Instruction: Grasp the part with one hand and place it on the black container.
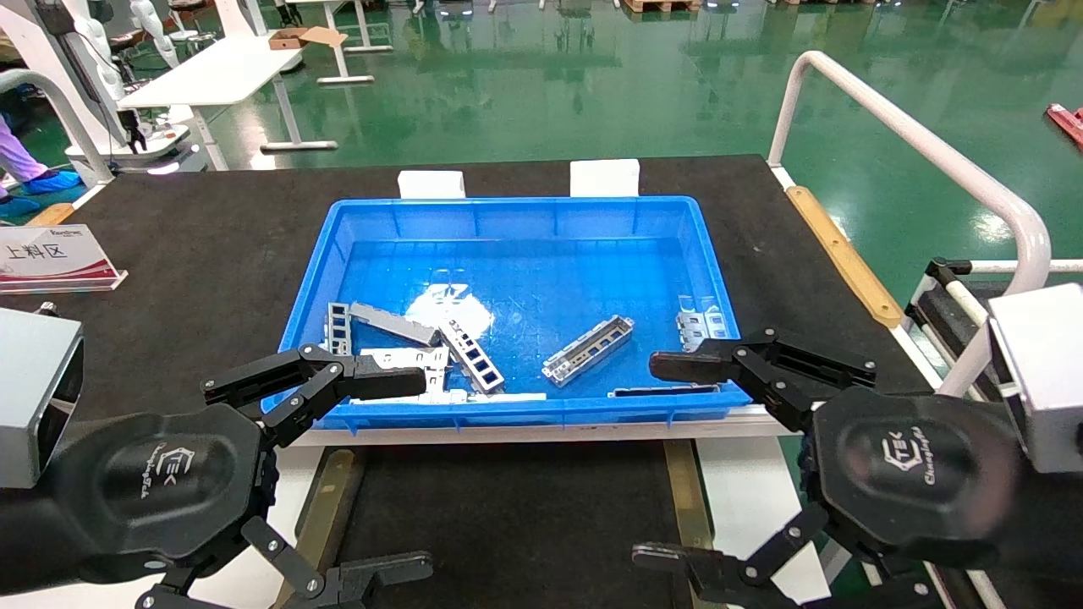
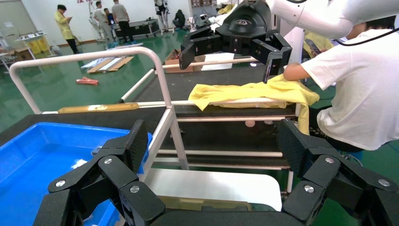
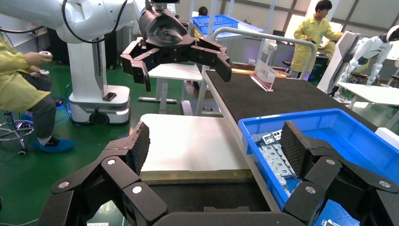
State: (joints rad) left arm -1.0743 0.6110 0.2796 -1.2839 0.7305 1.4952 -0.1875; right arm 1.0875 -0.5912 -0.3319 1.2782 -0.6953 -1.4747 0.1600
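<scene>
The part (image 1: 588, 349), a narrow silver-grey channel bracket with rectangular cut-outs, lies slanted in the middle of the blue bin (image 1: 525, 211). The black container (image 1: 508, 524), a flat matte-black tray with brass-coloured side strips, sits in front of the bin; it also shows in the right wrist view (image 3: 202, 197). My left gripper (image 1: 423, 472) is open and empty, hovering over the tray's left side, one finger above the bin's front left corner. My right gripper (image 1: 647, 461) is open and empty over the tray's right side. Each wrist view shows its own open gripper, left (image 2: 214, 146) and right (image 3: 215, 141).
Several other metal brackets and plates (image 1: 406, 347) lie at the bin's front left, and more (image 1: 702, 326) at its right. White plates (image 1: 744, 482) flank the tray. A white tube rail (image 1: 931, 152) stands at the right. A sign (image 1: 51, 258) stands at the left.
</scene>
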